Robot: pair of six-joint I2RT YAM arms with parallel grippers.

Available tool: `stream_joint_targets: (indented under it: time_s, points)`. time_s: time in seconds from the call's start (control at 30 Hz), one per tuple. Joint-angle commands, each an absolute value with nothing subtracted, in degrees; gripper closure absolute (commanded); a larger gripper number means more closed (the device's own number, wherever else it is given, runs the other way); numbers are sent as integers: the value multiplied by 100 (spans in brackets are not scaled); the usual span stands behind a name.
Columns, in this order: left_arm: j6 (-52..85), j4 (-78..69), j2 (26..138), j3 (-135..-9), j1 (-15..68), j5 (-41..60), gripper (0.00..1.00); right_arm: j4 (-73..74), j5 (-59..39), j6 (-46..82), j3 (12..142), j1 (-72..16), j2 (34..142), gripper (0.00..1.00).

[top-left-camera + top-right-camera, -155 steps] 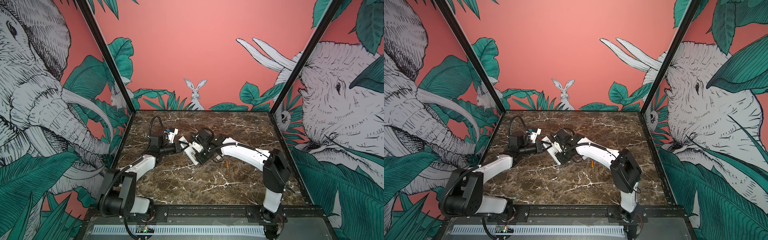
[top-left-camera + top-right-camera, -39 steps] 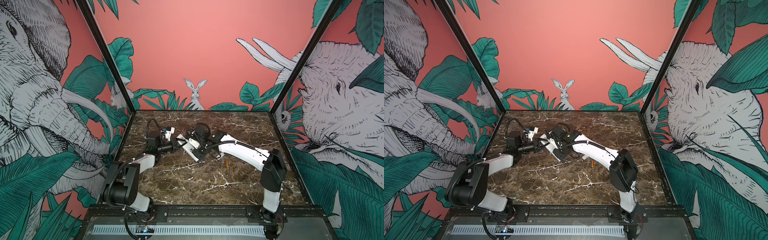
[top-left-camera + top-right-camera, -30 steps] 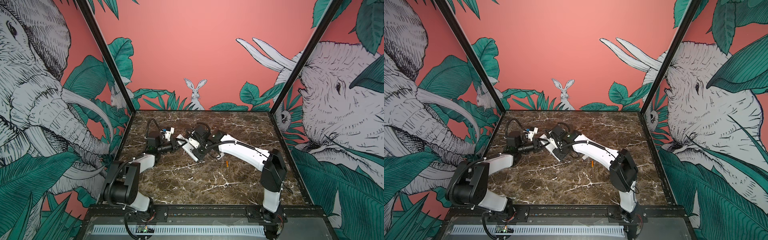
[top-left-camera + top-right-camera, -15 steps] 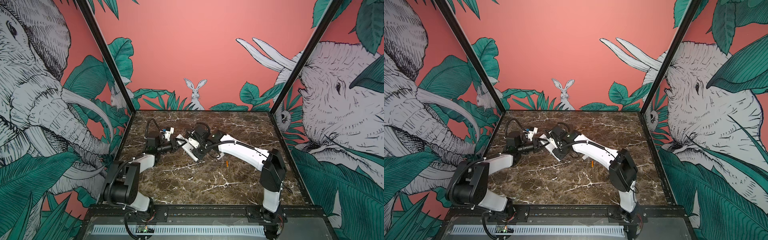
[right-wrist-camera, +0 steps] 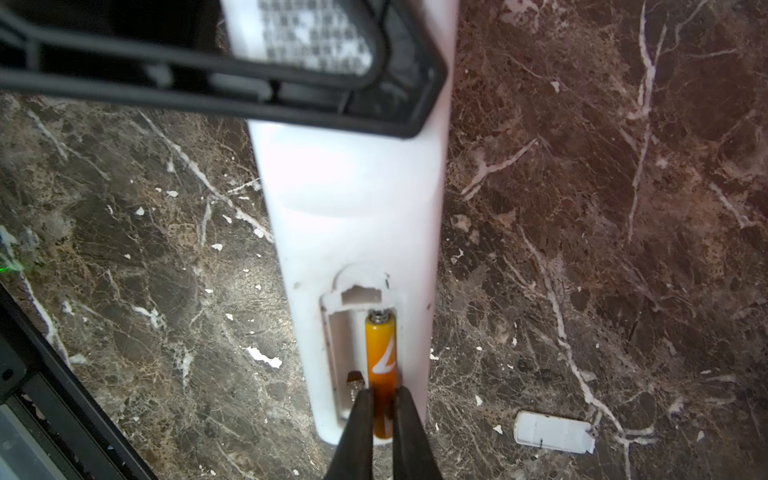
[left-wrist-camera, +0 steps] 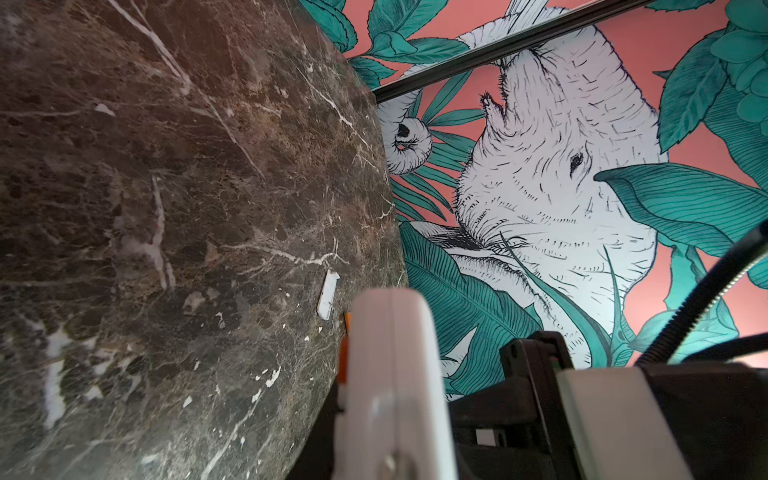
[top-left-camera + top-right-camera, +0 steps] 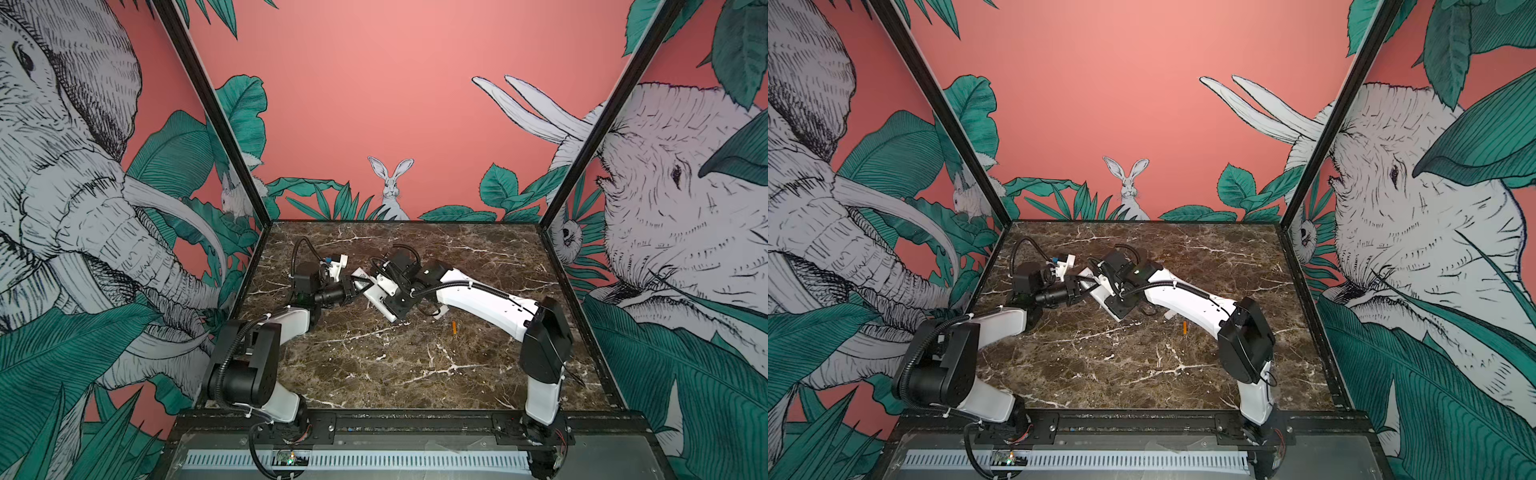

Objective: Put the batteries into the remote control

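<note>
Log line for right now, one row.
left gripper: holding remote control | right gripper: pinching battery in compartment | other slot: empty | second battery: on table | cover: on table

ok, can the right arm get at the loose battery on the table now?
Probably not yet: the right gripper is pinched on the other battery in the remote. The loose battery lies uncovered beside that arm, so likely yes once freed.
</note>
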State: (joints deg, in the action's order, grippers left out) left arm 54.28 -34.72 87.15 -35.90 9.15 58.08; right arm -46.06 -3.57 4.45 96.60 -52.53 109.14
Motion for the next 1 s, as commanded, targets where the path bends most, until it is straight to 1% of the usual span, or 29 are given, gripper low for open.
stream_joint_targets:
  time_s: [0.0, 0.6, 0.97]
  points:
    - [5585, -3806, 8684, -3632, 881, 6062, 77, -4561, -364, 411, 9583, -5320, 11065, 89]
    - [5585, -3812, 8675, -3630, 834, 6063, 77, -4507, -319, 457, 9471, -5376, 11090, 85]
    - [5655, -3786, 8597, -3622, 834, 6169, 77, -4438, -89, 346, 9422, -5376, 11196, 92]
